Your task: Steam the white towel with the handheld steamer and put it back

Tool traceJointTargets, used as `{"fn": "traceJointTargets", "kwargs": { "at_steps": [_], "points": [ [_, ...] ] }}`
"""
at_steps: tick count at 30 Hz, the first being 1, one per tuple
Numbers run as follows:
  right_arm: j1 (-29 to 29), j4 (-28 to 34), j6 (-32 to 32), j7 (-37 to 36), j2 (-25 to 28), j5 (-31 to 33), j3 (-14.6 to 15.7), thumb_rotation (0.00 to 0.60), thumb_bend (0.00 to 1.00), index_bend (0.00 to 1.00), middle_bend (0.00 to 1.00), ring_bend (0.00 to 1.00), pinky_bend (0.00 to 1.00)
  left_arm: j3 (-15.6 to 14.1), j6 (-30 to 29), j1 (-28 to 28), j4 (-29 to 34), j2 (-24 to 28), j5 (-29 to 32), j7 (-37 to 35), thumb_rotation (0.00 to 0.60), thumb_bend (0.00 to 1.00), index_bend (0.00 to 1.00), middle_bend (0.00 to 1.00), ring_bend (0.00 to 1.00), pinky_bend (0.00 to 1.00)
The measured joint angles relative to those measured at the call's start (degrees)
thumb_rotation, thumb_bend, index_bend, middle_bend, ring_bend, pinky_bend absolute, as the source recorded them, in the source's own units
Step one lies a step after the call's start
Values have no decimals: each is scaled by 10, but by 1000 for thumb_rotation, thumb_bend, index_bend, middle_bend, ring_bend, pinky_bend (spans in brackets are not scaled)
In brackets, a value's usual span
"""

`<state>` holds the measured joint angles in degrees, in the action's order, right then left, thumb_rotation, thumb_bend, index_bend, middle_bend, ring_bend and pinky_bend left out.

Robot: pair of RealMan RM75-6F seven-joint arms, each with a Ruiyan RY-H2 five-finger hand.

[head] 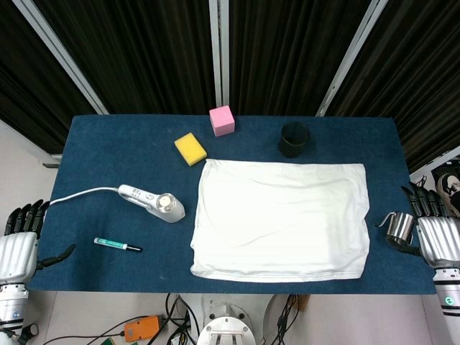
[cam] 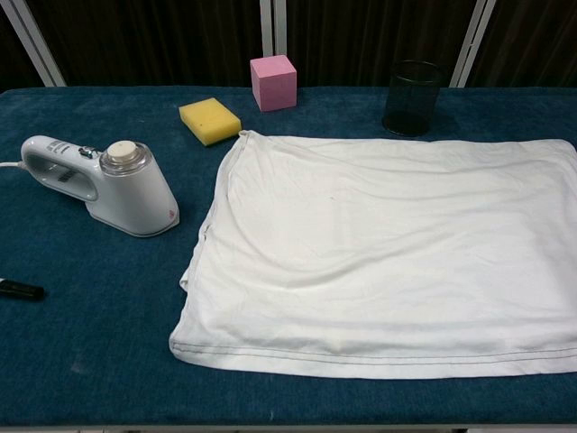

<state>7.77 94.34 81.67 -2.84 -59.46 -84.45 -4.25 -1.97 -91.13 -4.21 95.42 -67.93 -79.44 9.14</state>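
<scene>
White cotton-like towel (head: 280,219) is being left spread flat on the blue-covered counter (head: 100,151), with the white handheld steamer (head: 153,203) lying just beside its left edge, untouched. Both the left robot hand (head: 20,244) and the right robot hand (head: 435,233) are being held open, gripping nothing. The trailing cord could be snagged, judging by its slack. Black curtains are hanging behind.
</scene>
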Motion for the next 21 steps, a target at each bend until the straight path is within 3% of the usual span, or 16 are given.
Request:
{"fn": "traceJointTargets", "kwargs": {
  "at_steps": [6,14,16,21],
  "points": [
    [1,4,0,1,1,-2,-2,600,97,0,12,0,0,10,14,-5,9,-2,-9,17,404,87,27,31,0,29],
    [-3,17,14,-4,20,-15,-4,600,94,0,12,0,0,40,44,-47,9,8,-37,14,566,109,59,70,14,29],
    [-3,22,11,-4,25,-20,-1,600,95,0,12,0,0,50,68,-68,5,10,-42,15,595,113,95,90,25,29],
    [-4,30,4,-9,31,-31,10,600,95,0,12,0,0,72,155,-128,-4,15,-37,25,600,119,179,183,104,29]
  ]
}}
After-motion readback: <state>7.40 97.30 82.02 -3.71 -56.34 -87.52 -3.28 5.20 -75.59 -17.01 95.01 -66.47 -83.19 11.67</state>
